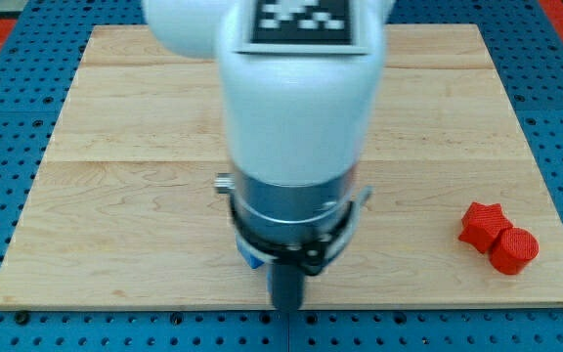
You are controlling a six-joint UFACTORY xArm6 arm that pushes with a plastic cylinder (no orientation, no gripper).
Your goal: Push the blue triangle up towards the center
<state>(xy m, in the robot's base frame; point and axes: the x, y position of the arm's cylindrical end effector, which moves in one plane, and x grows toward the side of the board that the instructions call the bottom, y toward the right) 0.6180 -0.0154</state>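
Observation:
Only a small patch of the blue block (pixel 249 260) shows, at the bottom centre of the wooden board (pixel 115 147). It peeks out at the left of the arm's dark collar, and its shape cannot be made out. The dark rod comes down just right of it. My tip (pixel 286 307) is near the board's bottom edge, slightly below and to the right of the blue patch. Whether the tip touches the block is hidden by the arm.
The white arm body (pixel 296 108) covers the middle of the board from the top to near the bottom. A red star block (pixel 480 223) and a red cylinder (pixel 514 250) sit touching each other at the lower right.

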